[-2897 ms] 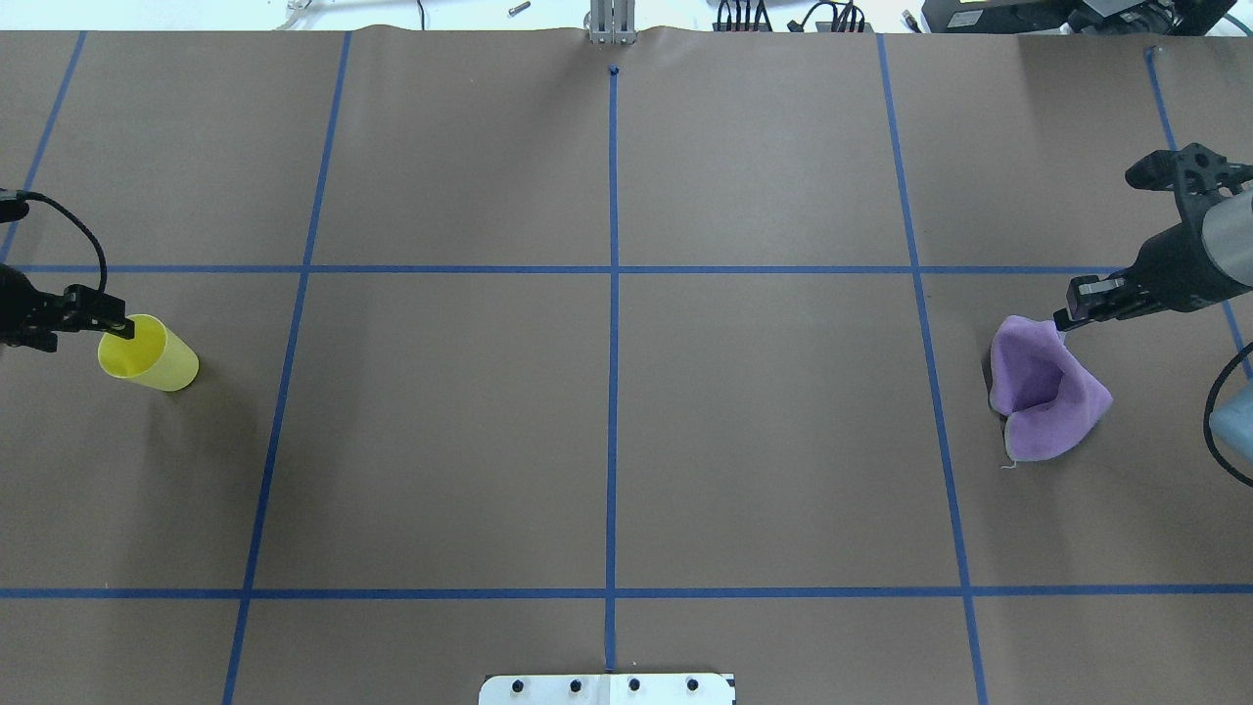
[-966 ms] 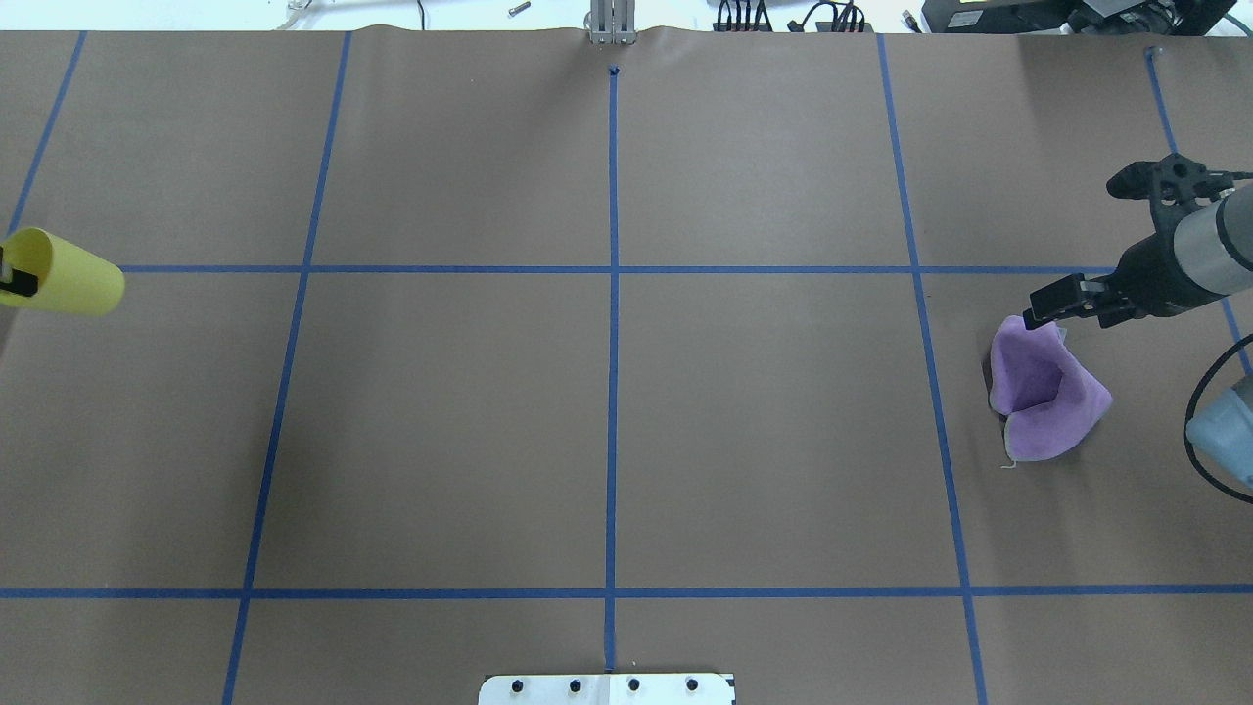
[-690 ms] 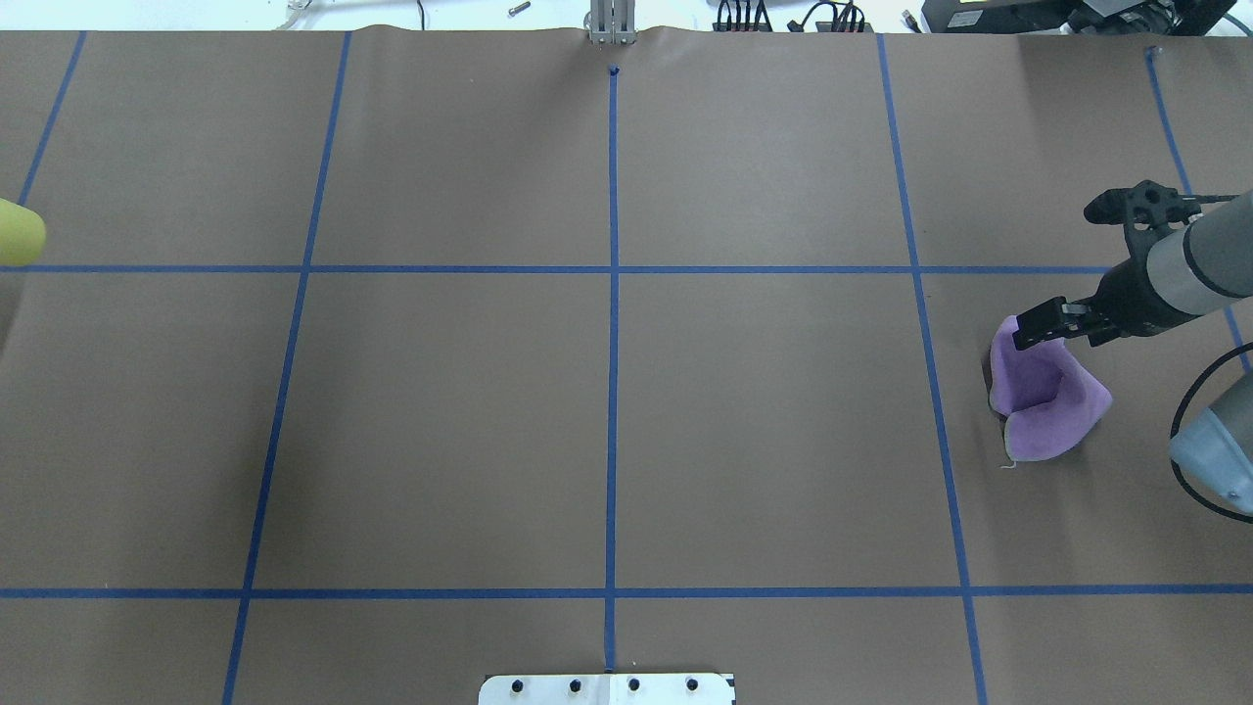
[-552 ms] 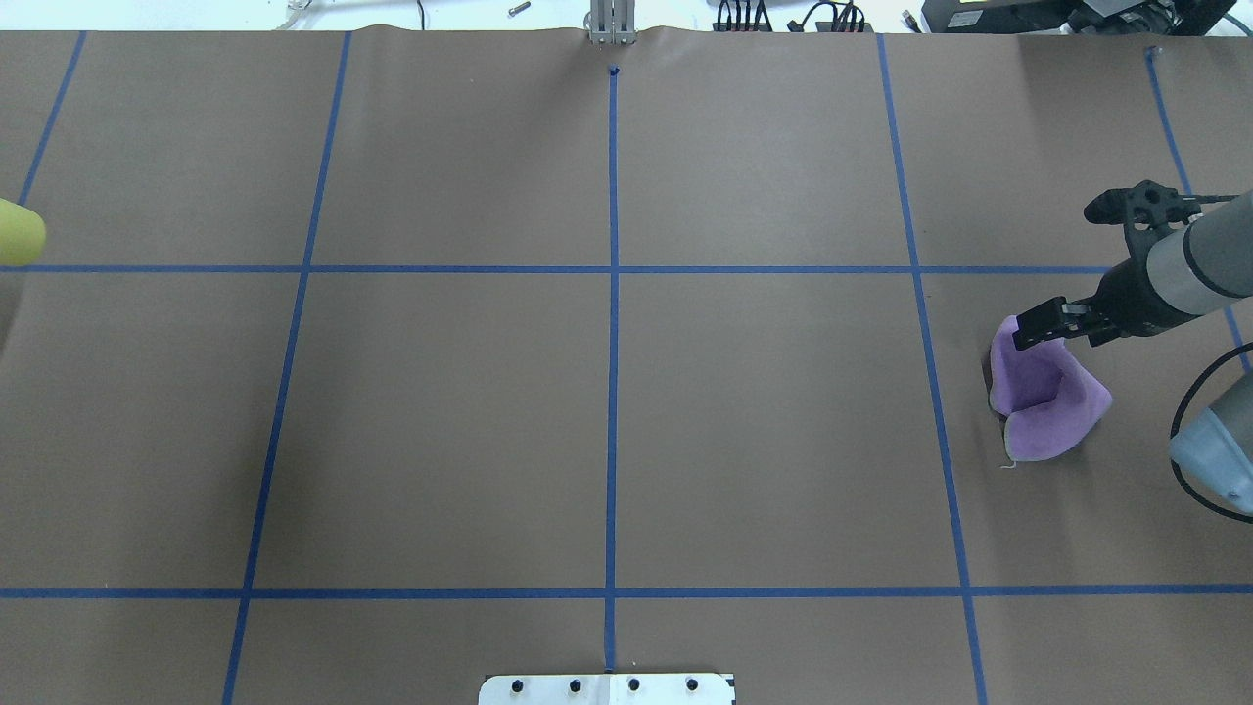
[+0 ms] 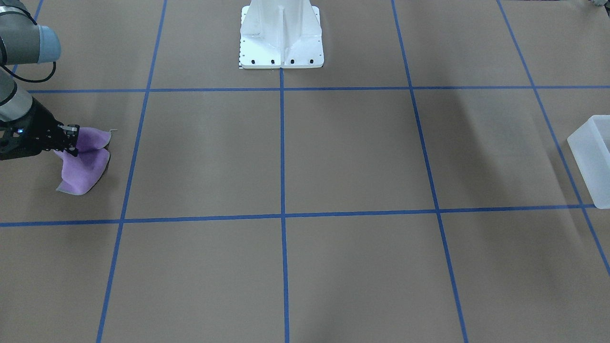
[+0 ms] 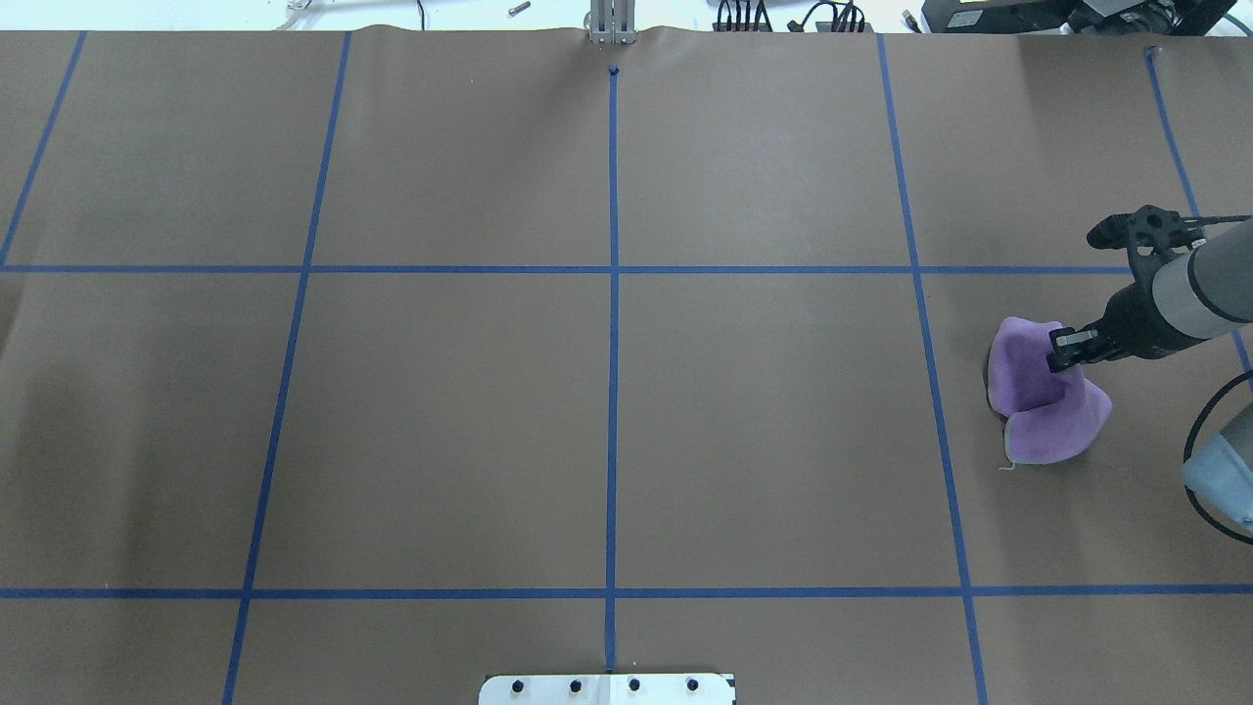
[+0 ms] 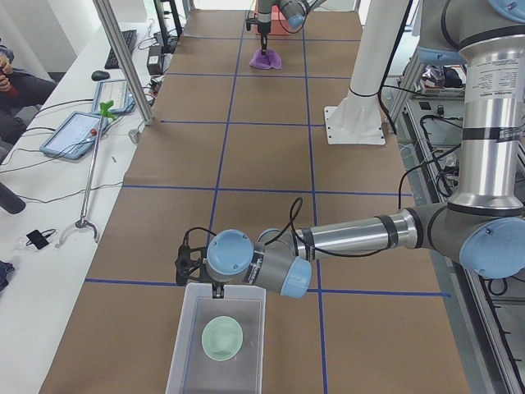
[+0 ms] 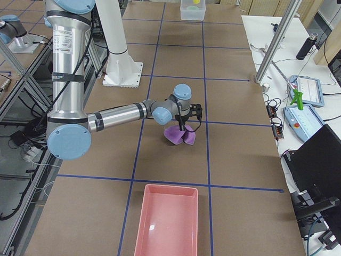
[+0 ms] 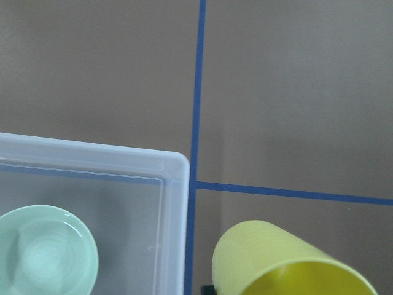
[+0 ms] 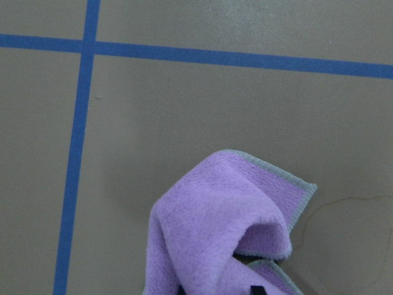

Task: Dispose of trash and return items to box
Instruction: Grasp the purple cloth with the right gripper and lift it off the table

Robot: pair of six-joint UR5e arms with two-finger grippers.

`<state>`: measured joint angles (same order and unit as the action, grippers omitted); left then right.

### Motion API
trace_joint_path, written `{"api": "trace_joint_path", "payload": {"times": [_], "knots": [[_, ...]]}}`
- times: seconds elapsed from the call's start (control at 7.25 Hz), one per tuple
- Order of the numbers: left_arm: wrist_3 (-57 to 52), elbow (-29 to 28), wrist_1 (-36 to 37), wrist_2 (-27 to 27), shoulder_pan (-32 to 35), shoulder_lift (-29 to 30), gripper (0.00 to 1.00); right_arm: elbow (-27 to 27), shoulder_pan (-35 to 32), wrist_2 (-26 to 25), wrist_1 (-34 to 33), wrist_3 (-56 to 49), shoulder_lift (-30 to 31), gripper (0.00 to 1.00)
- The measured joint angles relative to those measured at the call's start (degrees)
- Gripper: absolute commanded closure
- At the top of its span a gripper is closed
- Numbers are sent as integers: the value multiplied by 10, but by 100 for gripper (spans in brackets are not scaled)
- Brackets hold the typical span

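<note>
The yellow cup [image 9: 288,265] hangs tilted in my left gripper [image 7: 215,288], just outside the corner of the frosted-white box [image 9: 174,165]. The mint-green bowl [image 9: 44,258] lies inside the box; it also shows in the exterior left view [image 7: 222,337]. My left gripper is outside the overhead view. My right gripper [image 6: 1062,352] is down in the crumpled purple cloth [image 6: 1043,421], with its fingers pinched on a fold; the cloth [image 10: 221,215] still rests on the table.
A pink tray [image 8: 168,224] stands at the table's right end, beyond the cloth. The white robot base [image 5: 281,35] is at the table's edge. The box [image 5: 592,159] sits at the table's left end.
My left gripper has carried the yellow cup leftward out of the overhead view. My right gripper has come down from the cloth's far edge into the cloth and closed on it.
</note>
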<state>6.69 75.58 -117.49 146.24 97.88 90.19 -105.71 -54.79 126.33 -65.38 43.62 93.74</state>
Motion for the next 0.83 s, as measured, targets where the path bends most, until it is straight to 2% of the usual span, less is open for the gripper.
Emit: {"api": "trace_joint_path", "payload": {"times": [0.28,0.41,0.83], "knots": [[-104,-88,22,-42,32,41,100,-19,-85,64,-12,-22,5,100],[-143,-114,37,-62,40,51,100,-25,-137,90,-38,-67,6,100],[-145,-172,42,-128,51,77,100,-86,-264,104,-234,-263,2,100]]}}
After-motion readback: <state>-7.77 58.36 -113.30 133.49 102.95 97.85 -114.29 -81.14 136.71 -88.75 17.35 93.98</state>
